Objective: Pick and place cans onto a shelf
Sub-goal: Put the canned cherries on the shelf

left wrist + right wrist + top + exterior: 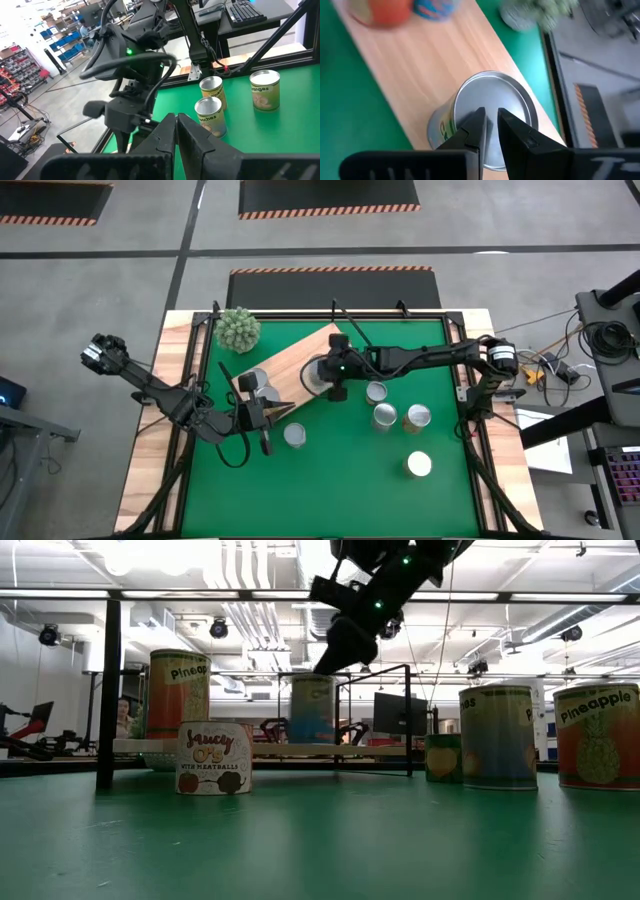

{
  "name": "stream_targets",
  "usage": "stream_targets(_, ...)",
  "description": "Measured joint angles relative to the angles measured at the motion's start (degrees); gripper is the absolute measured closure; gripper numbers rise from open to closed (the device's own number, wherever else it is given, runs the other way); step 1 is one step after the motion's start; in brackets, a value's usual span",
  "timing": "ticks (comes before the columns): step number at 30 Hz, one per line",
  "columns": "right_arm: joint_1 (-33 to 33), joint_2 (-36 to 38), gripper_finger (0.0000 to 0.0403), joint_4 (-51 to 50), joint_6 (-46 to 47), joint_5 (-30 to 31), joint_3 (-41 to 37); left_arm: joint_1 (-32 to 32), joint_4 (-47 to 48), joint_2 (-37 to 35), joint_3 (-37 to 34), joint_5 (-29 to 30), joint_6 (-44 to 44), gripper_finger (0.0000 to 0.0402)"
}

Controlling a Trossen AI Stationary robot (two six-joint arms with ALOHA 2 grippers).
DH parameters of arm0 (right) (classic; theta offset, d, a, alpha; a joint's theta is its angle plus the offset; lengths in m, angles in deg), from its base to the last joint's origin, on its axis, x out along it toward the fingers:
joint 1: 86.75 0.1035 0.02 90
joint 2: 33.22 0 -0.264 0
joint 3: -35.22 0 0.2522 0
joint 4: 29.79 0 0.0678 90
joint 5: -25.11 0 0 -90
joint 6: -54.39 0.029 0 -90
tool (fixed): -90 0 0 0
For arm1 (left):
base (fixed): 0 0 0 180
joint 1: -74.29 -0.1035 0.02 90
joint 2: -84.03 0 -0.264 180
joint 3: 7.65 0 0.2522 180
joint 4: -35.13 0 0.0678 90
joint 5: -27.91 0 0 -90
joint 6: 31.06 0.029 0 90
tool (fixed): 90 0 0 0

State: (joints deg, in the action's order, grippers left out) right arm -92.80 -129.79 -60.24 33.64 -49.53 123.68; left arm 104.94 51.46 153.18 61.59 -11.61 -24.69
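The shelf [298, 356] is a wood board raised slantwise above the green mat on a black wire frame. One can [492, 117] with a silver top stands upright on it, and two more cans [260, 386] stand at its left end. My right gripper [490, 131] is shut, its fingertips over that can's top; the low view shows the gripper [328, 665] right above the can [313, 712]. My left gripper [176, 131] is shut and holds nothing; it hangs near the shelf's left end [266, 442]. Several cans [385, 416] stand on the mat to the right. My right gripper comes slanting down from the table's right side, its shut fingertips [476, 125] over the silver top [512, 107] of the can on the shelf. Whether they touch or hold the top, I cannot tell. The can stands upright on the board.
A spiky green plant [238, 328] sits at the shelf's far left corner. A short can [294, 434] stands on the mat near my left gripper, and a single can [418, 464] nearer the front edge. Black wire frame posts [108, 690] rise from the shelf.
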Motion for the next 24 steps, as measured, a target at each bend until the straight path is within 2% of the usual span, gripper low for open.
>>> stream_targets(4, -0.8, 1.3, 0.036, -4.3, 2.7, 2.7, -0.1, 0.0, 0.0, 0.0, 0.0, 0.0, 0.0, 0.0401)
stream_targets(8, -1.0, 2.0, 0.036, -6.0, 6.1, 2.4, -0.1, 0.0, 0.0, 0.0, 0.0, 0.0, 0.0, 0.0401)
stream_targets(24, -0.5, 4.0, 0.036, -7.8, 8.8, 1.9, -0.4, 0.0, -0.2, 0.0, 0.0, 0.0, 0.0, 0.0401)
